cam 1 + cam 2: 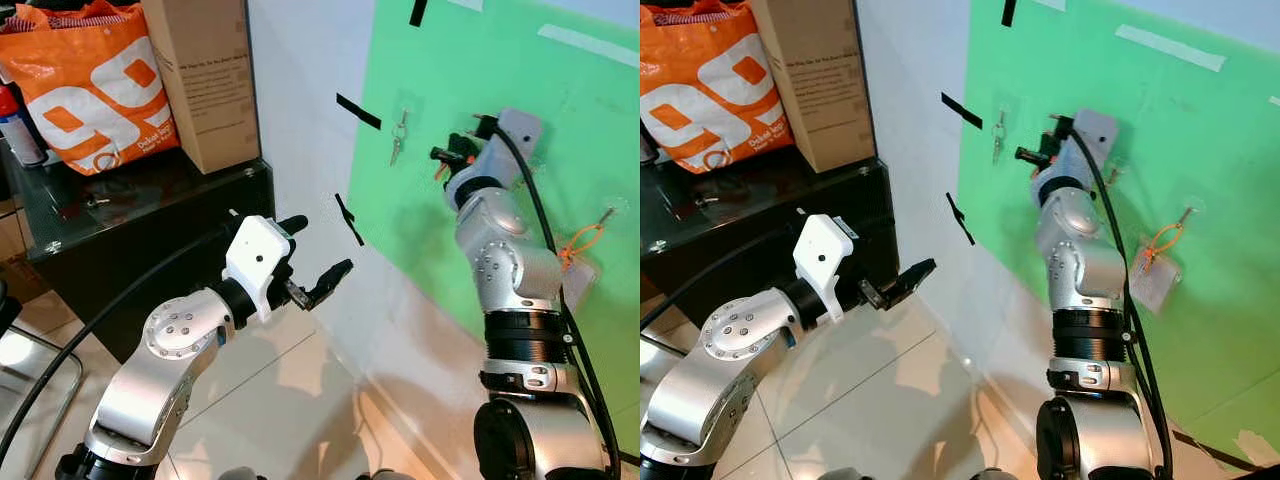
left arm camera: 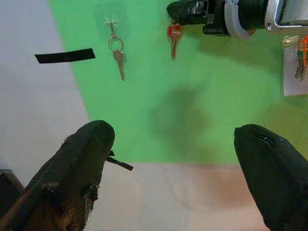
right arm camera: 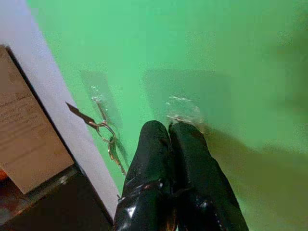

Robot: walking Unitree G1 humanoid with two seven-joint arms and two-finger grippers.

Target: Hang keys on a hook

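With its fingers pressed together at the clear hook on the green board, the right gripper suspends the red key, which may slip off if released early, while the left gripper idles, fingers apart.

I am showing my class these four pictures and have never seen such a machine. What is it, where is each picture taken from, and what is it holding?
It is a humanoid robot with two silver arms ending in black two-fingered grippers. Two pictures come from cameras in its head; the other two look along each wrist. The right gripper is raised against a green wall panel, its fingers shut at a clear hook; a red-headed key hangs at its tip. A silver key already hangs beside it. The left gripper hovers open. An orange bag sits on a black cabinet.
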